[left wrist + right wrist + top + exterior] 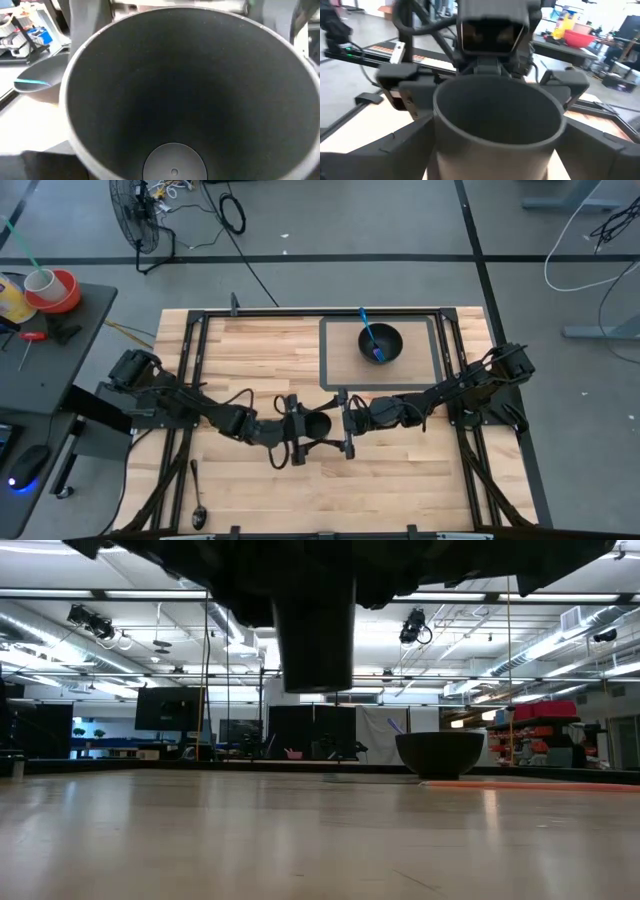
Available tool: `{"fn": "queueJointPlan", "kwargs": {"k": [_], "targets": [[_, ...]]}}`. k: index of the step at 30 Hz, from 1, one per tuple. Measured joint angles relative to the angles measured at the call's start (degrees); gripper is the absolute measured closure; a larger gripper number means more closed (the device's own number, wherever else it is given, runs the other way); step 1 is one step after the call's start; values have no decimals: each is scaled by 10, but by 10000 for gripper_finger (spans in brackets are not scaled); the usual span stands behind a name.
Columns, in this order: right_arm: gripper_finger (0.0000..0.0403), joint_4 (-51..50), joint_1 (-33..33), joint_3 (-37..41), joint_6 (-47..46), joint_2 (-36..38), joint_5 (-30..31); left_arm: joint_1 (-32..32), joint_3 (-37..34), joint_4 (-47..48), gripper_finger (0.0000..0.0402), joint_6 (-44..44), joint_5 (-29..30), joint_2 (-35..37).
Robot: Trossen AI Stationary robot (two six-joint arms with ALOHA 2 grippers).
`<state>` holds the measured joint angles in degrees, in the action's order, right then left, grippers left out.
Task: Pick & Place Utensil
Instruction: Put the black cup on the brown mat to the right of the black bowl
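The dark cup (317, 426) hangs clear of the table (400, 480), pinched between the left gripper (297, 430) and right gripper (345, 423), both seemingly clamped on it mid-handover, while the spoon (197, 498) lies untouched well behind the left one.

Counted items: one wooden table (400, 480); two robot arms, left (190, 405) and right (450, 385); one dark cup (316, 426); one dark bowl (381, 341); one grey tray (340, 355); one blue utensil (369, 332) in the bowl; one dark spoon (197, 495) on the table; one floor fan (137, 220); one red bowl (62, 292) on the side table.
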<state>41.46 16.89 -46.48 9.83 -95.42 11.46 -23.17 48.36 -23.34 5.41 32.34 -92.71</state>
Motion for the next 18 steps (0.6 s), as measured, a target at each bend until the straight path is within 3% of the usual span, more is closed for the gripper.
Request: {"fn": "queueJointPlan", "kwargs": {"k": [6,18], "targets": [[32,2,0,0,-10,0,16,12,0,-3,71,-3,-14,0],[86,1,0,0,-38,0,8,12,0,-5,67,29,-33,0]]}}
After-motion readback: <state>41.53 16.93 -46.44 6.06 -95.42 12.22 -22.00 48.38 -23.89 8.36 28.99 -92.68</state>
